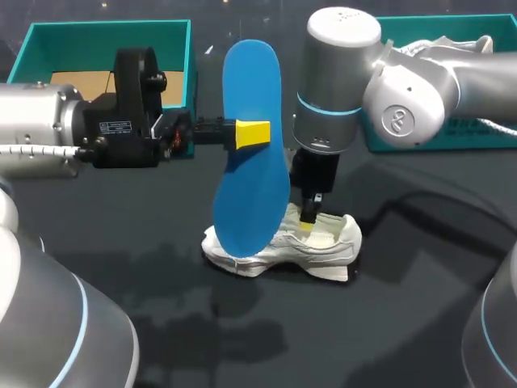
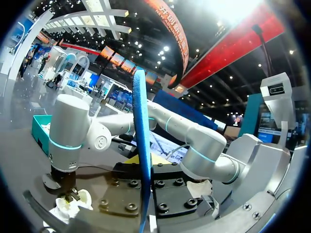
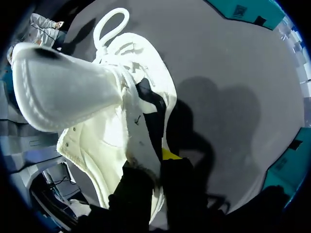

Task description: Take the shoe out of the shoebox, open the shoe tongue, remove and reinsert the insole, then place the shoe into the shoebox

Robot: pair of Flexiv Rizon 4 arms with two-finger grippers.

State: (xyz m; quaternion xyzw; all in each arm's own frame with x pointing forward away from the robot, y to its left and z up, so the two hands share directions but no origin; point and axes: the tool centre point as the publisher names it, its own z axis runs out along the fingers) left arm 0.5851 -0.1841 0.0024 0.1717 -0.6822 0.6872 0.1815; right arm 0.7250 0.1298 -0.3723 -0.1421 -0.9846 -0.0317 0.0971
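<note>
Mid-table, left end effector [image 1: 252, 134] clamps insole [image 1: 254, 194]; right end effector [image 1: 308, 217], half-hidden, clamps shoe [image 1: 327, 242].

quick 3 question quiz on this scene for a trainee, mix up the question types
1. Which pincer holds the insole? A left, B right, C neither.
2. Fill in: the insole's colour is ____.
3. True or false: the right pincer grips the shoe, which stands on the table.
Key: 1 A, the left pincer; 2 blue; 3 true.
</note>
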